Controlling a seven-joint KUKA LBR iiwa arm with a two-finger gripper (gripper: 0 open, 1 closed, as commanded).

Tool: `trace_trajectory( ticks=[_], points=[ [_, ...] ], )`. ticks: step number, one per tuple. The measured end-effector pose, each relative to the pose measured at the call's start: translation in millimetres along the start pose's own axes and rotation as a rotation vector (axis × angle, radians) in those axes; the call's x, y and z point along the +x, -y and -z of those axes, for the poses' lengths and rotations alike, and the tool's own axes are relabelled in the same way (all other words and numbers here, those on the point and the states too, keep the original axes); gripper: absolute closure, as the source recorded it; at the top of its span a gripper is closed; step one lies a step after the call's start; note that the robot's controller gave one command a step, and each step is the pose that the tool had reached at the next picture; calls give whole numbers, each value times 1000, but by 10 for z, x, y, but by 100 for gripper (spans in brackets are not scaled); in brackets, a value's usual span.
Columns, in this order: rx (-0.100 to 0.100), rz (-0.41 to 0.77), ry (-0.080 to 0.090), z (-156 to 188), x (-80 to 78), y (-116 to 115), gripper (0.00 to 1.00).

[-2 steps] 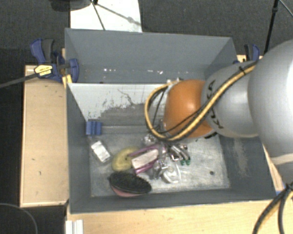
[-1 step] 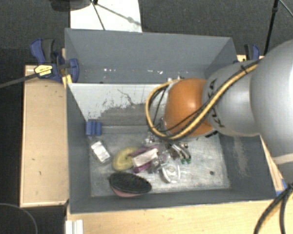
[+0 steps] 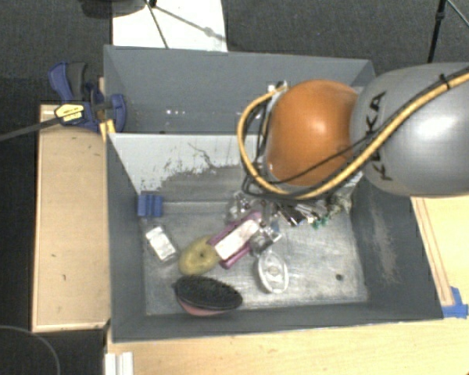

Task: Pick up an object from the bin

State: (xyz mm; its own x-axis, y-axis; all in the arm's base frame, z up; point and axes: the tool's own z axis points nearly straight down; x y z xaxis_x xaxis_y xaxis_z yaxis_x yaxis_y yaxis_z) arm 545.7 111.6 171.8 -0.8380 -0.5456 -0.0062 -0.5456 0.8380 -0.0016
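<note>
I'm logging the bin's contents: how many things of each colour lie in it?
Blue: 1, small block
White: 1, small packet
Yellow-olive: 1, lump
Purple and white: 1, oblong item
Clear: 1, plastic piece
Black: 1, brush
Total: 6

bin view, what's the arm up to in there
The arm has its gripper down in the grey bin, right over a purple-and-white object near the middle. A yellowish lump, a black brush and a clear plastic piece lie close by. No grasp is visible yet.
</note>
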Motion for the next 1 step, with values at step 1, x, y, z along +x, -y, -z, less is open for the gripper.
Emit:
trace_trajectory(
  ticks=[1],
  points=[
    [2,2,4,1108,15,7,100]
  ],
)
